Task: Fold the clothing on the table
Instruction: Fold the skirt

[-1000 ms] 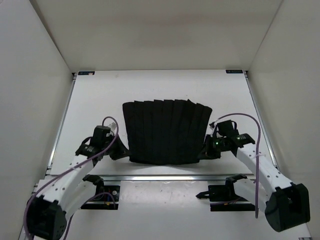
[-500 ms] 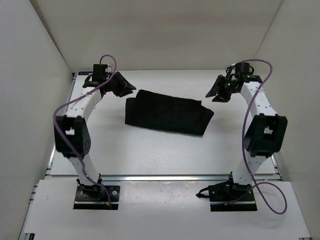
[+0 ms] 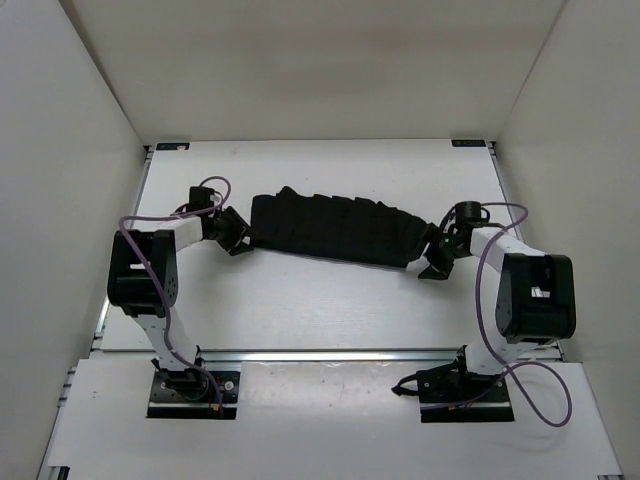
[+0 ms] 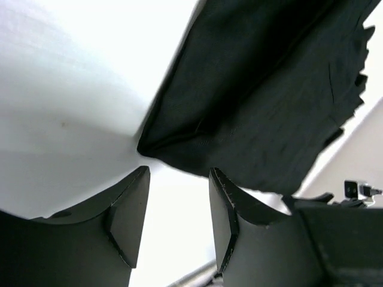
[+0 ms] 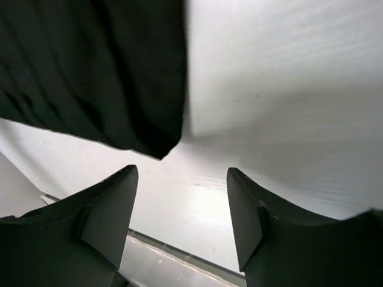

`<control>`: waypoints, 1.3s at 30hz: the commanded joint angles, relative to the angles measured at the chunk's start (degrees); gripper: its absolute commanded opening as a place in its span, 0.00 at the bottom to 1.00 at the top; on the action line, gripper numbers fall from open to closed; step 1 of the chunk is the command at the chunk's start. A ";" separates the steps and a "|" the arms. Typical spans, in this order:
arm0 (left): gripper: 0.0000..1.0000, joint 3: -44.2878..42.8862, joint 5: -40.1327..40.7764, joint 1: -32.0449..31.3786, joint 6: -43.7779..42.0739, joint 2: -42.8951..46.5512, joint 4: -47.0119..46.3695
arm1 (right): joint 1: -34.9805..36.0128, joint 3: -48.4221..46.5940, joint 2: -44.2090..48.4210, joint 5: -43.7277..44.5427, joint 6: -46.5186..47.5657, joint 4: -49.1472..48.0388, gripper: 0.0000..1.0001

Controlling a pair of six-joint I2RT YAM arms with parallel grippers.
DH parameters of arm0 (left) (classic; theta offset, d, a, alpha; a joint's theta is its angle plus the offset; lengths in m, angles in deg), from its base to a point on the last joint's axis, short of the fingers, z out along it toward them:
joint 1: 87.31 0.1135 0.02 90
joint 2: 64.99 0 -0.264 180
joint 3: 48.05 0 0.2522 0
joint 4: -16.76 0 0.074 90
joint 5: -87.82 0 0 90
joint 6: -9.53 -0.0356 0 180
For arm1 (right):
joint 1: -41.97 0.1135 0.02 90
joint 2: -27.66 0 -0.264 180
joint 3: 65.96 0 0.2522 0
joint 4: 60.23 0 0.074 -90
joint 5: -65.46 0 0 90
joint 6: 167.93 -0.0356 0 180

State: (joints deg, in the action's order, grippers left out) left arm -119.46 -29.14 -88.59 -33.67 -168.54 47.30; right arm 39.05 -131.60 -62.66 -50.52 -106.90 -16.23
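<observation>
Two grippers sat low at either end of the clothing (image 3: 335, 228), both with jaws spread wide and nothing between them. We saw the left gripper (image 3: 232, 236) just beside the clothing's left end. From its wrist camera, its fingers (image 4: 128, 206) framed bare white surface, and a folded corner of the clothing (image 4: 263, 101) lay just ahead of the gap, not inside it. The right gripper (image 3: 437, 254) sat just beside the clothing's right end. Its fingers (image 5: 108, 209) were likewise parted over bare surface, with the clothing's (image 5: 90, 66) edge ahead and to one side, apart from both tips.

Outward from the clothing, each arm bent back toward the near side, a purple cable (image 3: 140, 225) looping along the left arm and another along the right. The clothing lay on the table (image 3: 320, 300) as a long black band running left to right. Its pleats showed as ridges along the far edge, and its right end lay slightly nearer the arm bases than its left.
</observation>
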 commanded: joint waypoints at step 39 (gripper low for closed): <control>0.00 24.95 9.91 -23.07 14.63 19.26 -21.00 | 42.62 -33.10 -11.53 18.15 0.75 -0.44 0.01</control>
State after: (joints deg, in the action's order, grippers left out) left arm -93.39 -19.08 -112.43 -18.50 -149.96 25.59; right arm 78.13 -161.98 -67.89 -34.43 -105.33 -12.32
